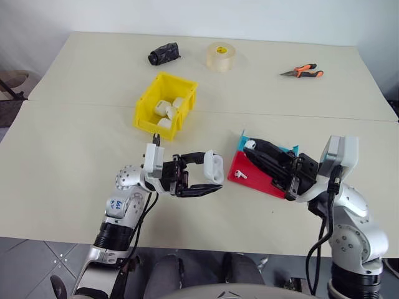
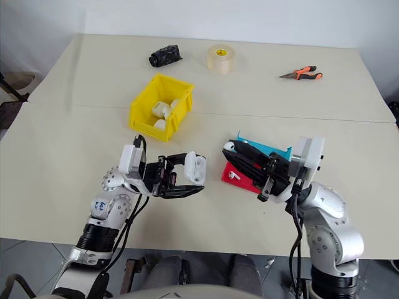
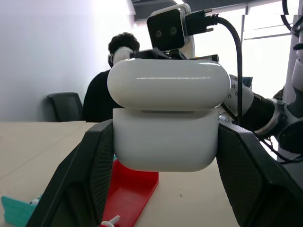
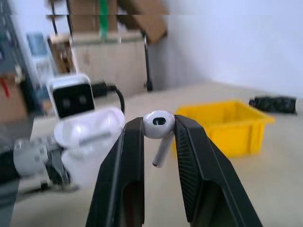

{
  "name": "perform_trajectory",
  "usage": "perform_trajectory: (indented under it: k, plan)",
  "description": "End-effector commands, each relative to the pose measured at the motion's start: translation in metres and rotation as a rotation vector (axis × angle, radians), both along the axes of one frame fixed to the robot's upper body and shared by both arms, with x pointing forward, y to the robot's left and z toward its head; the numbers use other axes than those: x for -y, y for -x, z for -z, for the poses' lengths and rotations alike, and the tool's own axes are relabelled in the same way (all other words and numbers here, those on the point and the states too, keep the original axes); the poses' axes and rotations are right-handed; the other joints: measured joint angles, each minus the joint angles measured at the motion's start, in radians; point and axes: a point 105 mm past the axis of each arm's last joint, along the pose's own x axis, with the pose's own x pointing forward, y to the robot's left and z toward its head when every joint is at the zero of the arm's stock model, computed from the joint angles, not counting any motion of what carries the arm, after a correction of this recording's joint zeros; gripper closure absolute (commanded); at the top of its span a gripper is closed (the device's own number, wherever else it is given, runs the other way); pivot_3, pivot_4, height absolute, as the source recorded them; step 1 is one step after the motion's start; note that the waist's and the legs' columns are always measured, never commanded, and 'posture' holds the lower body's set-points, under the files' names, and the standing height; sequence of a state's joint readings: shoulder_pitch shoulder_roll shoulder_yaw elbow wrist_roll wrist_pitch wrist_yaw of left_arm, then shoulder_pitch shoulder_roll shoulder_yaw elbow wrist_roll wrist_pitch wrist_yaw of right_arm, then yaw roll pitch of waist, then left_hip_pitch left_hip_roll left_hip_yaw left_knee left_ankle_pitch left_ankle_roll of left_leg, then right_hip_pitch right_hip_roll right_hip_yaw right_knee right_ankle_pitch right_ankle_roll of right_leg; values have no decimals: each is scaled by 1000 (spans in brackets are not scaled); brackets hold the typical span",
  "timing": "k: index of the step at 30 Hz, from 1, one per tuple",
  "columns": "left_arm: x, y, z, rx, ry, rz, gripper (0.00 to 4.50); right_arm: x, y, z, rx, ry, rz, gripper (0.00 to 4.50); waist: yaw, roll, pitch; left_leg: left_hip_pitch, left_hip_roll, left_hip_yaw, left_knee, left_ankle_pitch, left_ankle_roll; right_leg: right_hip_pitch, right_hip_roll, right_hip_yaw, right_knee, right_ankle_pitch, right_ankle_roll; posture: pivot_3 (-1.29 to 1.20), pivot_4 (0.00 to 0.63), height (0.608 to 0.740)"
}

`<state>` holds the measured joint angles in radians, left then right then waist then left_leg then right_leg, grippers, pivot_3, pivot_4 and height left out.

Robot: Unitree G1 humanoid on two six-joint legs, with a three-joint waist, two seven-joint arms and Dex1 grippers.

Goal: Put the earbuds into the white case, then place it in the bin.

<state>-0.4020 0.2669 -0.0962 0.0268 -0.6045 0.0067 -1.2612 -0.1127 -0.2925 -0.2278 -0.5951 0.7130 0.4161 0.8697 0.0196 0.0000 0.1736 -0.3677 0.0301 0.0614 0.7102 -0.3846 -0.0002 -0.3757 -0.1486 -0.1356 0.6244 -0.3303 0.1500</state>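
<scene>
left gripper (image 1: 211, 177) clamps open white case (image 1: 214, 167); right gripper (image 1: 249, 146) w/ pinched earbud (image 4: 158, 124) sits just to its right, stem down.

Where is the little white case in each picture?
Left eye view: the case, lid open, is held in the left end effector, left of the red tray.
Right eye view: the case sits left of centre, near the tray.
Left wrist view: the case is at centre between the black fingers.
Right wrist view: the case is on the left.
Shared landmark: the yellow bin.
</scene>
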Motion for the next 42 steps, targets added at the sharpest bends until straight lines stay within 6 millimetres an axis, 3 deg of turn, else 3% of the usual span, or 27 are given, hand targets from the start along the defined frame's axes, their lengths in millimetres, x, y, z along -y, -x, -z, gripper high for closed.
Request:
perform_trajectory:
  k: [1,19,34,42]
  plan:
    - [3,4,-13,-2,28,66,1704,-18,15,-11,60,-108,-58,3958,1,0,0,0,0,0,0,0,0,0,0,0,0,0,0,0,150,740]
    - [14,14,-26,-36,43,144,1704,-34,10,5,58,-150,-71,3958,0,0,0,0,0,0,0,0,0,0,0,0,0,0,0,0,150,740]
    - [17,14,-31,-24,53,151,1704,-42,6,35,-42,-41,-145,3958,0,0,0,0,0,0,0,0,0,0,0,0,0,0,0,0,150,740]
    - [20,16,-33,-10,56,164,1704,-44,4,32,-62,-60,-188,3958,1,0,0,0,0,0,0,0,0,0,0,0,0,0,0,0,150,740]
